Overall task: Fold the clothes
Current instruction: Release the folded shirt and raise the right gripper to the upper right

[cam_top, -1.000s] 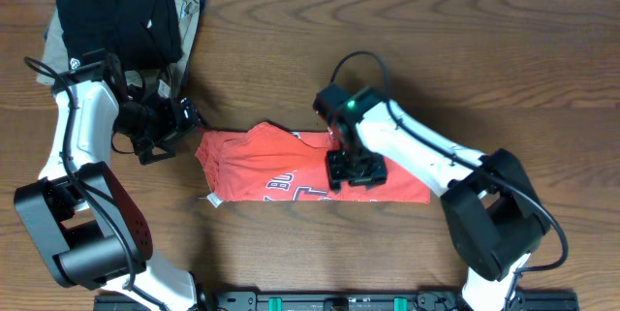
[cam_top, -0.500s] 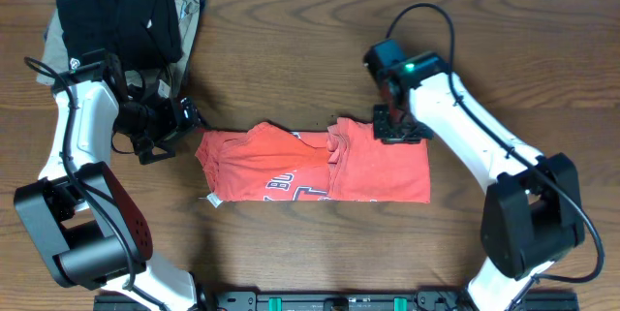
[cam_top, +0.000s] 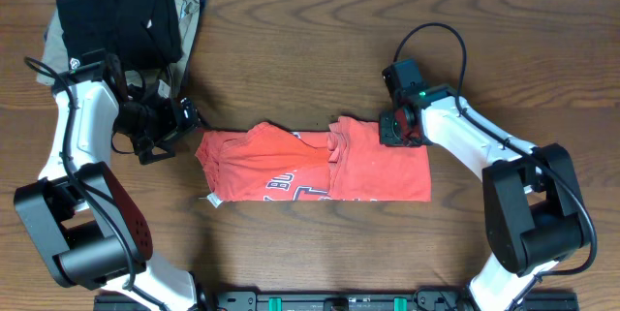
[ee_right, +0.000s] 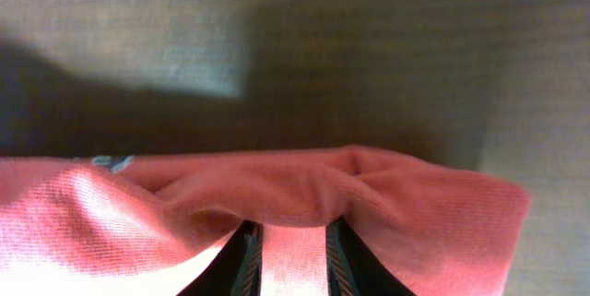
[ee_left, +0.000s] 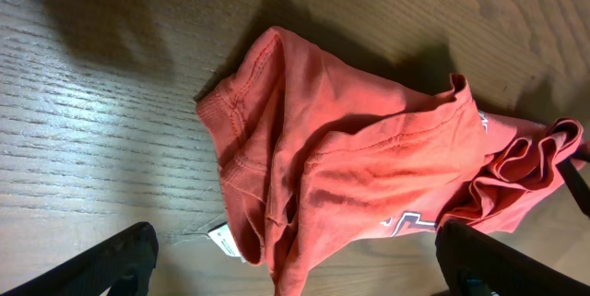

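Observation:
The red-orange T-shirt [cam_top: 291,166] lies as a folded strip across the middle of the table. Its lettering faces the near edge and its white tag [cam_top: 209,200] sticks out at the near left. My right gripper [cam_top: 397,129] is at the shirt's far right edge. In the right wrist view its fingers [ee_right: 293,259] are part open over the red cloth [ee_right: 277,195]. My left gripper [cam_top: 186,117] is open just beyond the shirt's left end. In the left wrist view its fingers [ee_left: 295,259] are spread wide over the crumpled shirt [ee_left: 369,176] and tag [ee_left: 224,238].
A folded black garment [cam_top: 116,15] lies on a khaki garment [cam_top: 191,6] at the far left corner, just behind my left arm. Bare wooden table surrounds the shirt.
My right gripper has moved from over the middle of the shirt to its far right edge and partly closed over the cloth there. The left arm has not moved.

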Available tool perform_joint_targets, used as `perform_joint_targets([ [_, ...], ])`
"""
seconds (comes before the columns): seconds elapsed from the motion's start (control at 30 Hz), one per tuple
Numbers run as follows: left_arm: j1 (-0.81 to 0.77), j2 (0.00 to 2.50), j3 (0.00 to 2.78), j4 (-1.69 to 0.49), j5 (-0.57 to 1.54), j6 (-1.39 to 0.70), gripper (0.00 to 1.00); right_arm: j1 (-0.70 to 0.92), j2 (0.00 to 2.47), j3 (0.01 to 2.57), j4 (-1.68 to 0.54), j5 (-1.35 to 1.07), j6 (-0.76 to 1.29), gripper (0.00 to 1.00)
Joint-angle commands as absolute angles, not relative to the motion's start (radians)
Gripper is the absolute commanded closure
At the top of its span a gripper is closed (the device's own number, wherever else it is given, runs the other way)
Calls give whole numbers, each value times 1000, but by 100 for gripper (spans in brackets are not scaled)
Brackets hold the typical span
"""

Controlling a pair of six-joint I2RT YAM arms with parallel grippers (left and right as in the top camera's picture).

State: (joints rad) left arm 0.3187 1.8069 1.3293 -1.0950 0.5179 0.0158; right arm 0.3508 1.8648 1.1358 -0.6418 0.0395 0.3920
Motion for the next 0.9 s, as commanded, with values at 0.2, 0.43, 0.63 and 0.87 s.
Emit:
perform_joint_targets([
  [0.2,317,1811,1328,-1071,524,25,2,276,1855,1288,-788,118,356,53],
  [0.43,317,1811,1327,-1027,523,59,2,130,1855,1608,-1093,123,253,1],
  [0.63,339,1847,1323,-951,488,50,2,17,1855,1666,-1170,115,257,1],
  [0.87,392,1920,1323,-965,664,139,2,-119,1855,1665,-1219,108,257,1],
])
